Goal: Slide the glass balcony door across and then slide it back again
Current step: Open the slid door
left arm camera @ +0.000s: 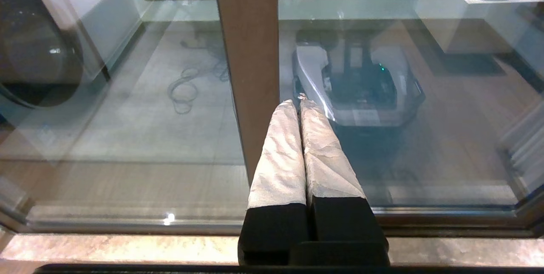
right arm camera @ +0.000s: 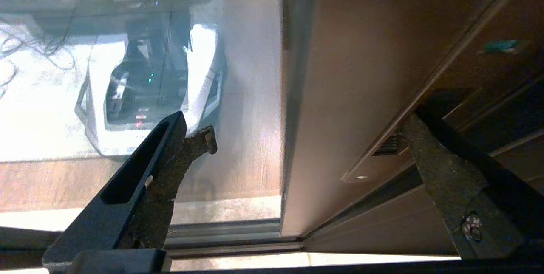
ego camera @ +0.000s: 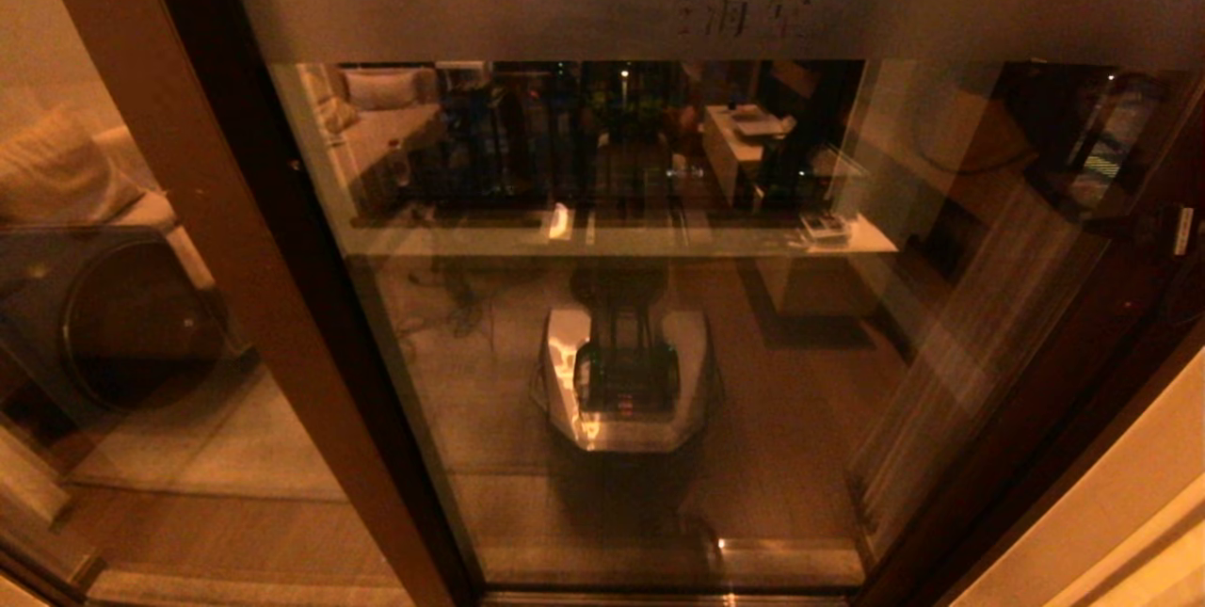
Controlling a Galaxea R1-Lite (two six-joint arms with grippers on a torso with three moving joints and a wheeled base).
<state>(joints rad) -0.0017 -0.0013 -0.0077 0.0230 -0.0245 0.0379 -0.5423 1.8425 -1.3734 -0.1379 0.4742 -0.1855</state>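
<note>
Nearest the lens in the right wrist view, the right claw (right arm camera: 297, 138) stands wide open, one finger low in the left of the frame before the glass, the other at the right edge against the dark frame members. Between them runs the brown stile of the glass balcony door (ego camera: 612, 325), with what looks like the narrow handle slot (right arm camera: 384, 146) just beside the right-hand finger; whether that finger touches it I cannot tell.

The door fills the middle of the head view, its frosted band (ego camera: 659, 14) across the top and the robot's own reflection in the pane; the arms themselves do not show there. The left claw (left arm camera: 301, 100) is closed on nothing, pointing at the brown post (left arm camera: 248, 53) in the centre of its view, seemingly idle.

The step looks like the approach to the handle. To do it well, one finger should seat fully in the slot or behind the stile's edge before any sideways pull, and the pull should run level along the bottom track (right arm camera: 233, 233); a shallow hook would likely slip off.
</note>
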